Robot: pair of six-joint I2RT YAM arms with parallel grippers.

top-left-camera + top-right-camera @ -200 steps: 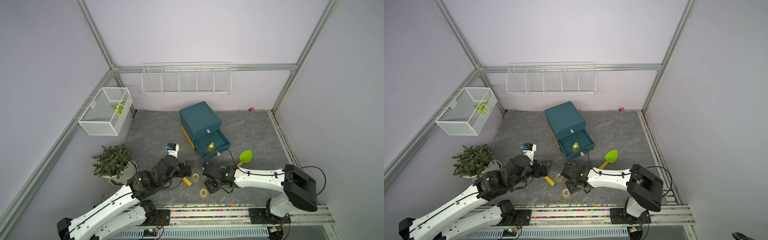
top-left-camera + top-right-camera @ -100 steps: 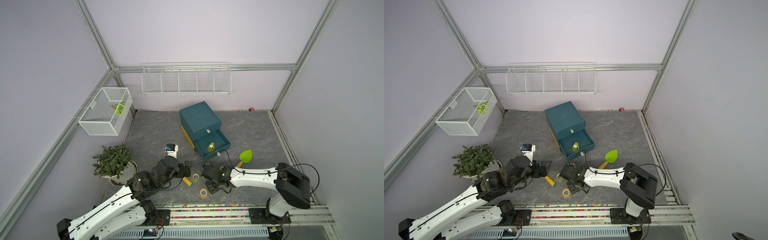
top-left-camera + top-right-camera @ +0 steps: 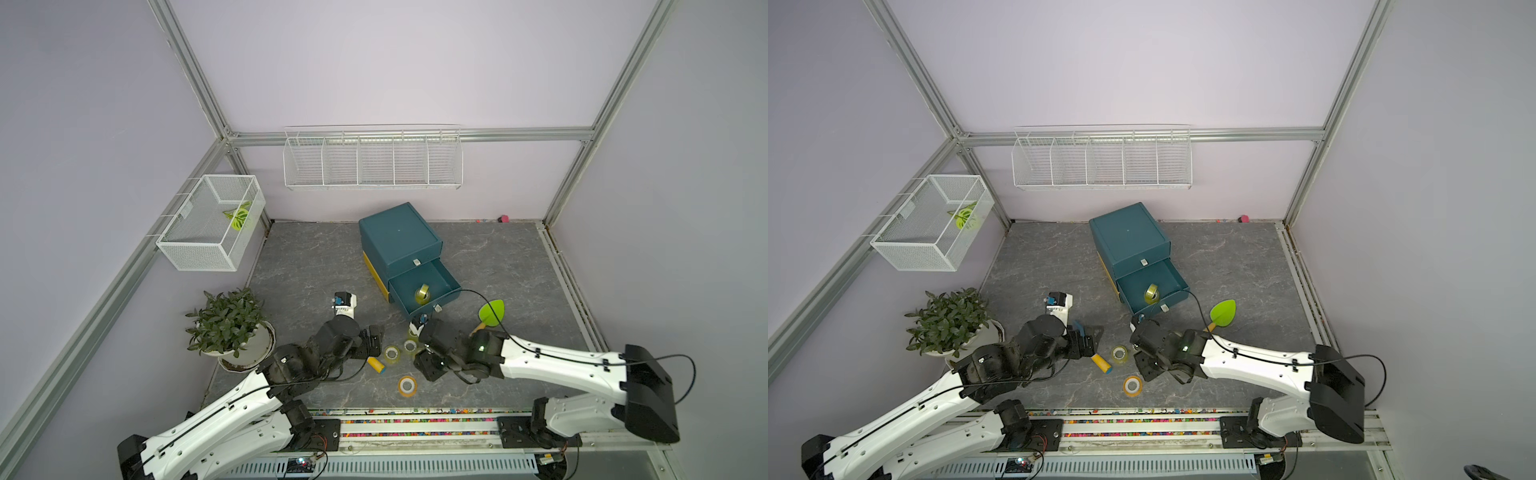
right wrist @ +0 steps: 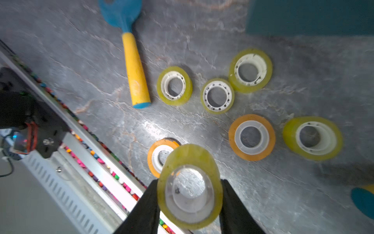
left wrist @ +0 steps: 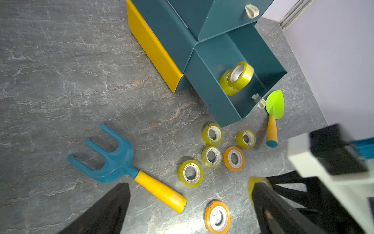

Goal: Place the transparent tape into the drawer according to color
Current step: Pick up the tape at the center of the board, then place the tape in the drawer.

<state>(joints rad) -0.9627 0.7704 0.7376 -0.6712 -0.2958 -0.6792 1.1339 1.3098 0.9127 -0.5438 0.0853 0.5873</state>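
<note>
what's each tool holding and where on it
Right tool: a yellow-green see-through tape roll, pinched across its outer rim. Left tool: open, nothing held.

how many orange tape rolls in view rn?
2. One orange roll lies flat among the yellow-green rolls by the open drawer; the second orange roll lies alone, nearer the rail. More may be hidden.

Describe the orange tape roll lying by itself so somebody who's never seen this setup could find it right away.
Find the teal drawer box on the grey floor, then come toward the front rail, past the cluster of yellow-green rolls. The orange roll lies flat, nearest the rail, apart from the cluster. Its only orange twin sits inside that cluster.
</note>
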